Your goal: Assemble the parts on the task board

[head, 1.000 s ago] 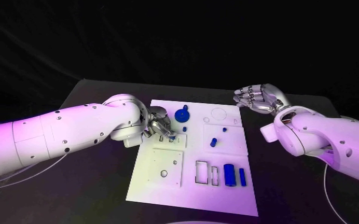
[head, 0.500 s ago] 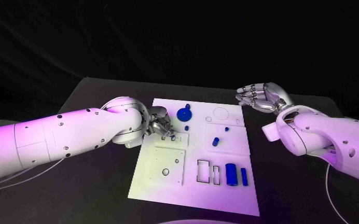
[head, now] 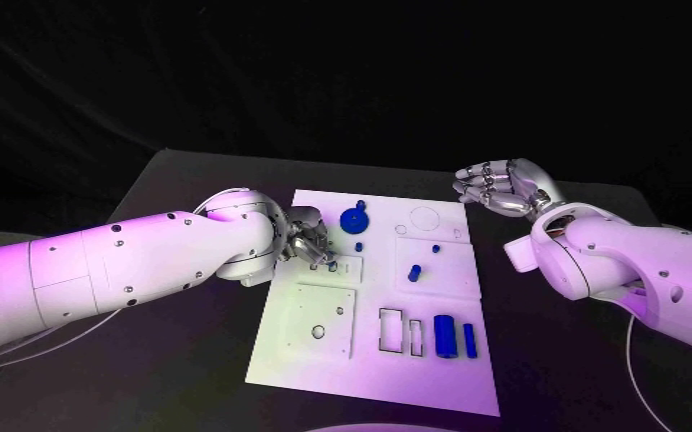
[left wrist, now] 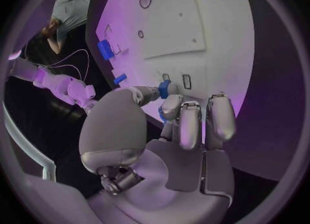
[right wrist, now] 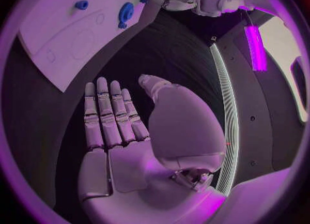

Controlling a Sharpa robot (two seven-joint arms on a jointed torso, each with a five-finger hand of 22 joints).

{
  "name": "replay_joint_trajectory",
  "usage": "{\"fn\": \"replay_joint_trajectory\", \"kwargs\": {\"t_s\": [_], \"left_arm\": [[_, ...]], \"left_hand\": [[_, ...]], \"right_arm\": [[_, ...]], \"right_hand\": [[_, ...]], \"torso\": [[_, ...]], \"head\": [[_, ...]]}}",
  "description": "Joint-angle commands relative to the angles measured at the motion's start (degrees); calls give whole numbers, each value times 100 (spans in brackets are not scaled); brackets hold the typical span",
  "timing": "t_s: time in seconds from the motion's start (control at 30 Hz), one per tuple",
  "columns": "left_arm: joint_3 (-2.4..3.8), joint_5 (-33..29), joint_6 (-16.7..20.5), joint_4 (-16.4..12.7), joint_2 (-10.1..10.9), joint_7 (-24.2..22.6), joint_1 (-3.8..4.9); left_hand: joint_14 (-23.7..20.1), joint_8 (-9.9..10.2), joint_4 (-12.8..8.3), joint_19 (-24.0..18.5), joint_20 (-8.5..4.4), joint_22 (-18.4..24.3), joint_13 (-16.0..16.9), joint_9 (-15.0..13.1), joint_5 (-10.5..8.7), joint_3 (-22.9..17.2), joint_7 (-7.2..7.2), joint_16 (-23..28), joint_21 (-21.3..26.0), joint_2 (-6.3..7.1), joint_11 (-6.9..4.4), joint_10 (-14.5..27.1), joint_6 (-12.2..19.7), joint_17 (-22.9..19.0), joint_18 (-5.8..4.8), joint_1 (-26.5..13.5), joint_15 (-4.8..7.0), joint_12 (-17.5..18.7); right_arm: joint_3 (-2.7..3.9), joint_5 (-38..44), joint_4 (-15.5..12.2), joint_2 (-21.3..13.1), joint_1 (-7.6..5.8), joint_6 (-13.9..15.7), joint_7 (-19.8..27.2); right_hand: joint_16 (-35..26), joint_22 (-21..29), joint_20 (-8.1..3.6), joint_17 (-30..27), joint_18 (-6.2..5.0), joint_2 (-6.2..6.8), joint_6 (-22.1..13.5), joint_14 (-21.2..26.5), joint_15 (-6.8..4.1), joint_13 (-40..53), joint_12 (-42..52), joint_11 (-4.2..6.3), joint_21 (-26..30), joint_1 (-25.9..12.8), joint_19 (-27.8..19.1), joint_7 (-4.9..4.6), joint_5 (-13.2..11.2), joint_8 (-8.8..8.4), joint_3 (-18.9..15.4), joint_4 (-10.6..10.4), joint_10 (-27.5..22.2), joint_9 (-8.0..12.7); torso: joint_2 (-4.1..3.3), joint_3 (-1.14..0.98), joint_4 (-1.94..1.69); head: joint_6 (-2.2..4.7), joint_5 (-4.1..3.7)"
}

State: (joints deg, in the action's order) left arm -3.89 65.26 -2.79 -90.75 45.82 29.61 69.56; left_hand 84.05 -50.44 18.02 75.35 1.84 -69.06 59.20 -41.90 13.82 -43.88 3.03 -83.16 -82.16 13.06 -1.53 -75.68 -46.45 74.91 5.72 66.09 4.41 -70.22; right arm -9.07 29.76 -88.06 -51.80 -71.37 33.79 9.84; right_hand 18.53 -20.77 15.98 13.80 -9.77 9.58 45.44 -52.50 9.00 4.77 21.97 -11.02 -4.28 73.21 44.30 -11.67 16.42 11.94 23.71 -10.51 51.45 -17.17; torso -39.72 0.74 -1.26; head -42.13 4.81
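The white task board [head: 320, 337] lies in the middle of the black table. My left hand [head: 304, 241] rests over the board's back left area and pinches a small blue part [left wrist: 167, 88] between thumb and a finger. The part sits just over two small rectangular slots [left wrist: 186, 81]. On the board a blue disc [head: 352, 220] stands near the back. Two small blue pegs [head: 414, 273] and two blue blocks [head: 444, 336] lie further right. My right hand [head: 498, 187] hovers off the board's back right corner, fingers apart and holding nothing [right wrist: 123, 125].
Empty rectangular cut-outs [head: 389, 330] sit beside the blue blocks near the board's front edge. A raised square plate with a hole [head: 317, 332] takes up the front left. Bare black table [head: 188, 352] surrounds the board on both sides.
The whole picture has shifted slightly. My left hand stays at the slots with the small blue part, fingers barely moved. The right hand keeps its place.
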Motion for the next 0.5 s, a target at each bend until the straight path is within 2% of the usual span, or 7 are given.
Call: {"fn": "replay_joint_trajectory", "kwargs": {"t_s": [0.03,0.27,0.5], "left_arm": [[1,67,-129,3,-24,-36,-2],[-13,70,-236,27,-60,-29,-3],[-22,30,-339,34,-57,-25,-3]], "left_hand": [[328,-39,-1384,42,-1,-3,7,6,-1,-1418,-25,-29,-20,-4,0,-35,-10,527,-117,-74,31,-39],[328,-50,-1407,62,-4,-32,35,13,2,-1435,-26,-29,-32,11,-1,-50,-16,528,-123,-100,33,-62],[329,-63,-1445,84,-8,-66,77,23,7,-1457,-31,-31,-47,28,-5,-74,-26,531,-130,-127,36,-97]], "right_arm": [[1,31,-12,7,3,-14,33],[1,48,-8,7,2,-8,-18],[1,57,9,2,2,-4,-65]], "right_hand": [[-41,12,8,-12,-71,-13,24,-44,15,-11,9,-35,34,-58,40,-333,53,-26,-21,19,1,10],[-50,22,8,-18,-72,-12,27,-49,15,-20,13,-35,34,-73,48,-333,79,-25,-27,14,2,12],[-63,34,9,-25,-71,-17,32,-51,16,-30,18,-34,35,-85,53,-332,109,-23,-28,10,4,15]], "torso": [[-1,-2,-2],[8,4,-5],[7,1,-12]], "head": [[-4,-8],[5,-15],[12,-11]]}}
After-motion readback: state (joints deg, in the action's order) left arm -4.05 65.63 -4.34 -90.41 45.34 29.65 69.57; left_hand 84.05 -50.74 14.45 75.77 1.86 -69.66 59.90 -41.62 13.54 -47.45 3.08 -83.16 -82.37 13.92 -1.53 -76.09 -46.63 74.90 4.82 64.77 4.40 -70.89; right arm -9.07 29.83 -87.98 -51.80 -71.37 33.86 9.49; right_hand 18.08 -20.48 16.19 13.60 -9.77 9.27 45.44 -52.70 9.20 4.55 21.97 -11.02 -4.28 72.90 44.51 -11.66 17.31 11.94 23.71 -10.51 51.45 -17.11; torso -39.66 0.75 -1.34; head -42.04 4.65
